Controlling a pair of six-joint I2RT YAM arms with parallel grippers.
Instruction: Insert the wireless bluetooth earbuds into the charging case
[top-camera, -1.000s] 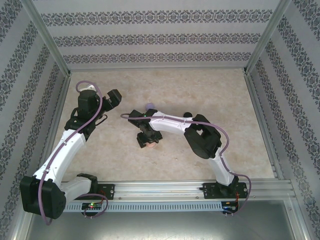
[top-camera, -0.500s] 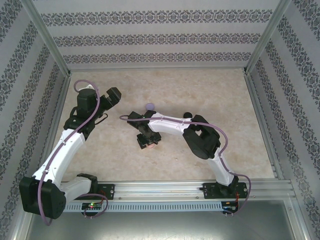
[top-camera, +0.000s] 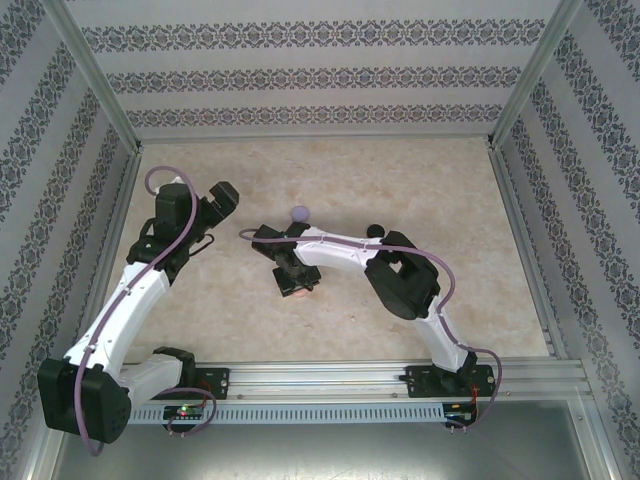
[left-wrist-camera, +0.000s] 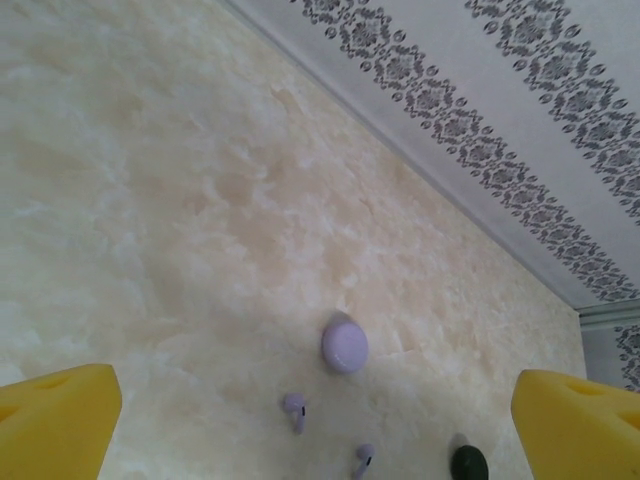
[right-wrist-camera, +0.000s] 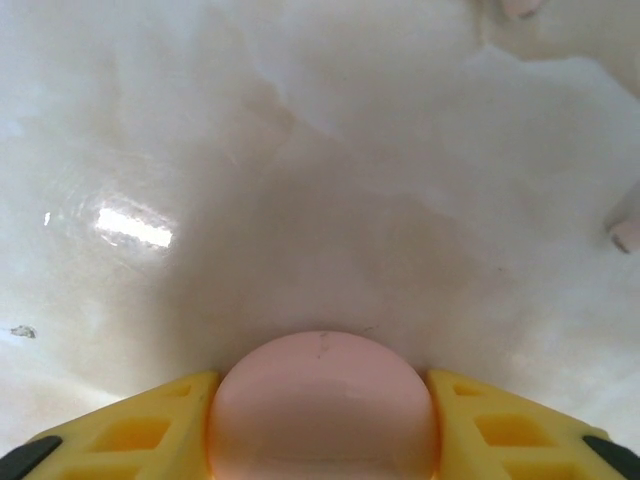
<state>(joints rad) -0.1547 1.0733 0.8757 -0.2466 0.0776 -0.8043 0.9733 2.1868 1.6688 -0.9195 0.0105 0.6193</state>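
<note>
— Where are the lilac ones lying?
— A lilac earbud (left-wrist-camera: 295, 410) and a second lilac earbud (left-wrist-camera: 362, 460) are lying apart, near the closed round lilac case (left-wrist-camera: 345, 343). A black case (left-wrist-camera: 468, 464) is sitting to their right.
— And pink?
— The pink case (right-wrist-camera: 322, 405) is sitting closed, dome up. A pink earbud (right-wrist-camera: 625, 232) is lying apart from it, half cut off.

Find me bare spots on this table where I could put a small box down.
Open: the far strip of table along the back wall, and the right side between the right arm and the side wall. Crowded: the middle, with the lilac case, two lilac earbuds, the black case and the pink case in the right gripper.
</note>
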